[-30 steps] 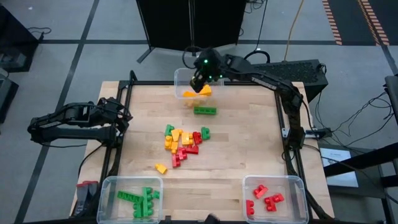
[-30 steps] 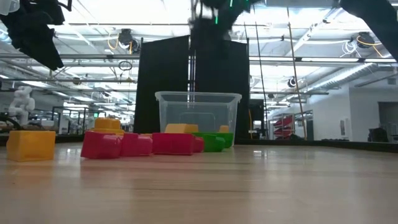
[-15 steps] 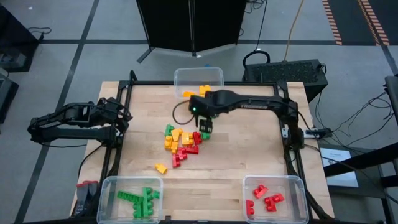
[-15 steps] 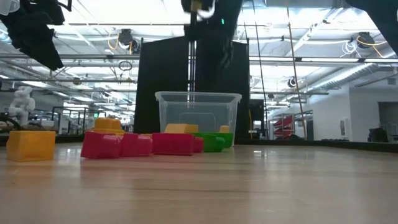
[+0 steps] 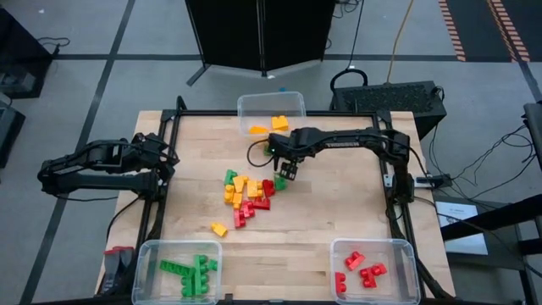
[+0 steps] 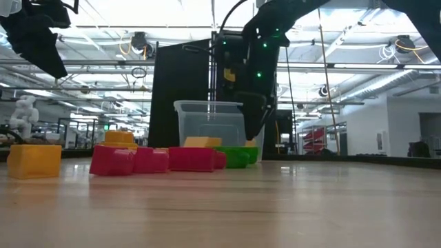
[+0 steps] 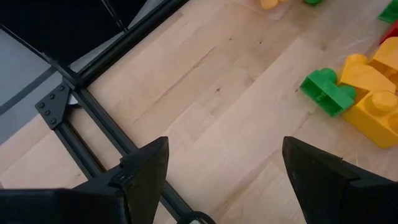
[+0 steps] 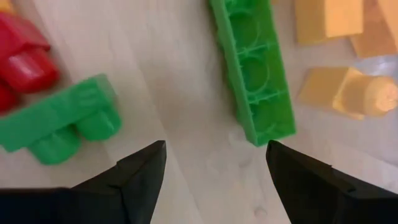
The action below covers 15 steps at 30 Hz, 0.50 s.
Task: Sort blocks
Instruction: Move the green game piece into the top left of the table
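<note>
Grey tiled floor (image 5: 76, 93) spreading around the wooden table (image 5: 339, 212), crossed by dark seams. Tall black cabinet (image 5: 258, 34) standing beyond the table's far edge, a black box (image 5: 398, 93) sitting beside it, cables (image 5: 474, 144) trailing across the tiles. Long ceiling lights (image 6: 138, 14) glowing over pipes and shelving (image 6: 324, 138) deep in the hall.
</note>
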### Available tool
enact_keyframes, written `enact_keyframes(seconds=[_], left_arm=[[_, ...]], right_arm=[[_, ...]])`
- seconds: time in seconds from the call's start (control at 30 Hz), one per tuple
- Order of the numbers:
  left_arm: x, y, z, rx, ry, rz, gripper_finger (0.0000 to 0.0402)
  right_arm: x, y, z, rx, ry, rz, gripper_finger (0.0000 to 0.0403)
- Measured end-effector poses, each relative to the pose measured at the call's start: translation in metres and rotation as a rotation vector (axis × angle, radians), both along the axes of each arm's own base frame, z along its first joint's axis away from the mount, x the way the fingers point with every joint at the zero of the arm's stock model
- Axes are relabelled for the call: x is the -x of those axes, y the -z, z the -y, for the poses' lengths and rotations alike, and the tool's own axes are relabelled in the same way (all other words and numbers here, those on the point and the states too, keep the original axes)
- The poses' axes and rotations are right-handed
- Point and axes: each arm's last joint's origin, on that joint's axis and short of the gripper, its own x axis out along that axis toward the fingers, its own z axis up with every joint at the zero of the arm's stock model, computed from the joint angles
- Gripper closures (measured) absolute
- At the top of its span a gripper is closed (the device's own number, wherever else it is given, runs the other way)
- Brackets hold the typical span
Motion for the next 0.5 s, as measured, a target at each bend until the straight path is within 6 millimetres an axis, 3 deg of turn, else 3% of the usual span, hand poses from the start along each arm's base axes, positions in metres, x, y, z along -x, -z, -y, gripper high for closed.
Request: enact_keyframes(seconds=[0.2, 0.5], left_arm=[[0.0, 0.0, 0.0, 0.0, 0.0, 0.0, 0.0114], [0.0, 0.0, 0.0, 0.0, 0.0, -0.001, 0.0114]], right_arm=[[-0.002, 0.001, 0.003, 0.065, 0.017, 0.013, 0.0149], [-0.007, 0.001, -0.011, 0.07, -0.051, -0.001, 0.0232]])
